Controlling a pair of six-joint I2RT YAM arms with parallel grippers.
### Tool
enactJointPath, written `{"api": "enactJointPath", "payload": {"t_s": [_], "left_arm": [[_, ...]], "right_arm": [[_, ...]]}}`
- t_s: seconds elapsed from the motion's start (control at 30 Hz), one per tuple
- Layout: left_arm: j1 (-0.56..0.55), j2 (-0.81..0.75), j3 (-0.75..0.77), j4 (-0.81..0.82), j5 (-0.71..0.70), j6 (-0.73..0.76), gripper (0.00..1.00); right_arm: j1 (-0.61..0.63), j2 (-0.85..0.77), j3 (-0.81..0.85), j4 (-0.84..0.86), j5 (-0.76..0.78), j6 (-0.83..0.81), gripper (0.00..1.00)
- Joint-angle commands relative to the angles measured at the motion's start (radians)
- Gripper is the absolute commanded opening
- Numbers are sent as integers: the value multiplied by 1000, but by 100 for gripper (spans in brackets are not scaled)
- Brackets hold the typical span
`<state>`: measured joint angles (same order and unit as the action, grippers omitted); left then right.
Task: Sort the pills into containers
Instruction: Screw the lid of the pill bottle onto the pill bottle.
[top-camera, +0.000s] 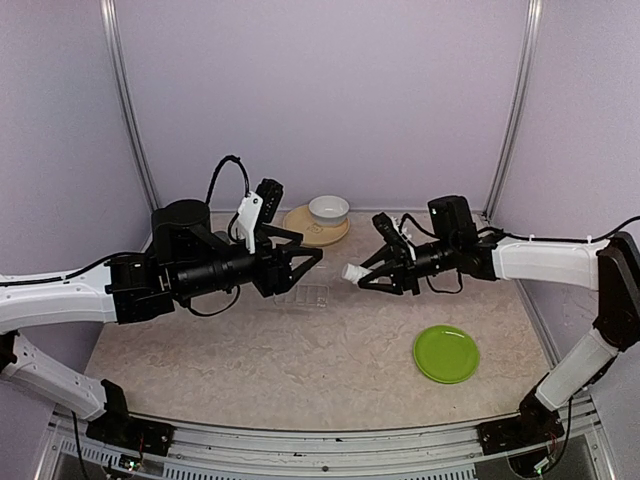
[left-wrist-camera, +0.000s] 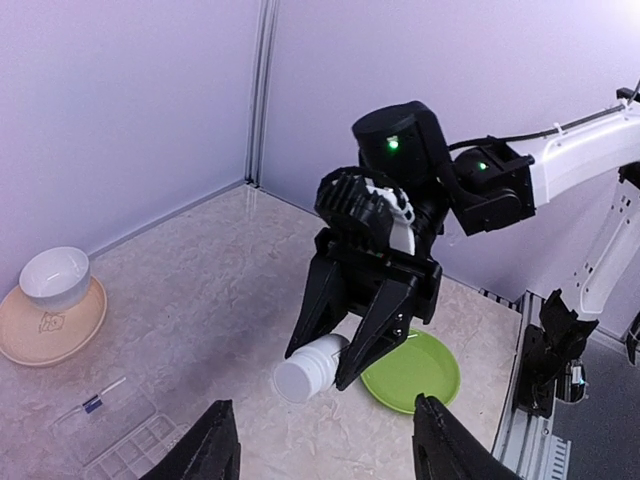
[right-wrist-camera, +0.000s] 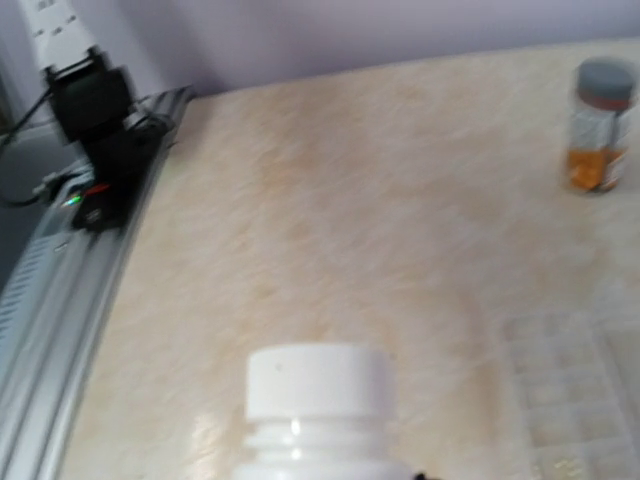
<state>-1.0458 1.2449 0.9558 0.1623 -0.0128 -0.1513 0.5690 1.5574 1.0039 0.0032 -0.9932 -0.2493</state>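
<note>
The right jaws grip a white bottle (top-camera: 352, 272) and hold it up in the air on its side. Its cap (right-wrist-camera: 318, 375) is on and points at the left arm (top-camera: 215, 270). The left jaws stand half wide with nothing in them, near the bottle but not touching it.

I see orange pills in a clear jar with a grey lid; more may be inside the bottle. The clear pill box (top-camera: 305, 295) lies flat on the counter (top-camera: 250, 350), under the gap between the two arms. One of its little boxes seems to hold a few small pills, but the view is blurry.

I think this is the step of getting the cap off. Next the left jaws should reach the cap, squeeze it and twist.

The counter is pale, like marble. The walls are light purple.
</note>
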Motion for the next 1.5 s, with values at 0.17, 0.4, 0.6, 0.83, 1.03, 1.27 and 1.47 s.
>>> {"api": "enactJointPath", "payload": {"t_s": [0.17,0.4,0.6,0.83,1.03,1.27,1.47], "left_arm": [[21,-4,11,0,-54,-157,71],[57,50,74,0,8,-253,94],[61,117,139,18,94,-315,99],[59,153,149,87,161,-369,99],[43,170,152,123,176,-371,99],[21,186,165,144,192,-365,99],[10,185,165,154,200,-359,99]], "right_arm": [[68,-168,-230,550,270,124,0],[141,-237,-388,882,457,150,0],[252,-269,-440,970,677,131,0],[372,-297,-425,914,940,171,0],[440,-285,-358,813,1054,184,0],[474,-257,-334,800,1123,188,0],[486,-247,-324,792,1124,183,0]]}}
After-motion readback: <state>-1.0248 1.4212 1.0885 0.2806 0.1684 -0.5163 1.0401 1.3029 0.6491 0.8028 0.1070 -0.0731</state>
